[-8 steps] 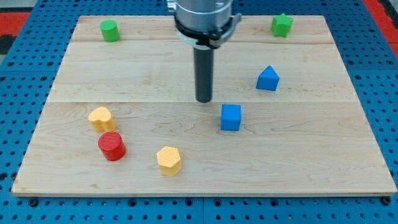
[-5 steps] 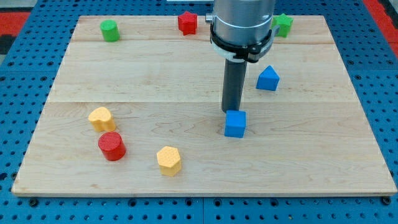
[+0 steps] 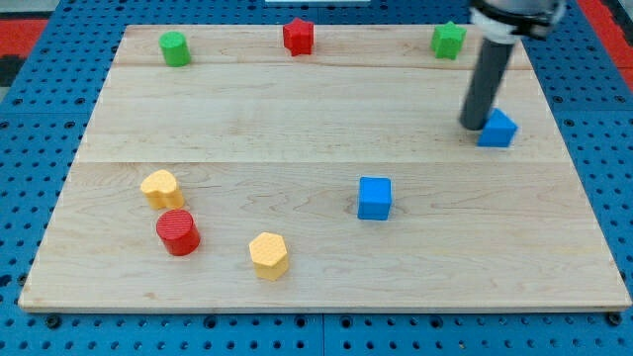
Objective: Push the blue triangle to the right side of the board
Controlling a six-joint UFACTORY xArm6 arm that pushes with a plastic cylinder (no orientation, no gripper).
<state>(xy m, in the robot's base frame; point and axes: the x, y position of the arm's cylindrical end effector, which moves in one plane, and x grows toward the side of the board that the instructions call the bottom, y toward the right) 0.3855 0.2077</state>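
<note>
Nearest the view's bottom, a yellow hexagonal block (image 3: 268, 254) sits on the wooden board (image 3: 297, 119), with a red cylinder (image 3: 178, 232) just up and to its left and a yellow heart-shaped block (image 3: 161, 187) close above that. Toward the middle, a blue cube (image 3: 374, 198) stands alone, well apart from the rest.

Farther back on the view's right is the blue triangle (image 3: 497, 129). My tip (image 3: 473, 125) rests right against its left side, touching or nearly so; the rod hides that edge. The block looks solid mid-blue with a lighter sloped top face. I cannot make out which way its point faces or where its long axis runs, since the rod covers part of it. It lies near the board's right edge.

There are no jaws on this rig, only the rod, so nothing is clamped or let go.

Along the far edge sit a green cylinder (image 3: 175, 47), a red star (image 3: 298, 36) and a green star (image 3: 448, 40). The board is pale planks, resting on a blue pegboard table (image 3: 40, 119).
</note>
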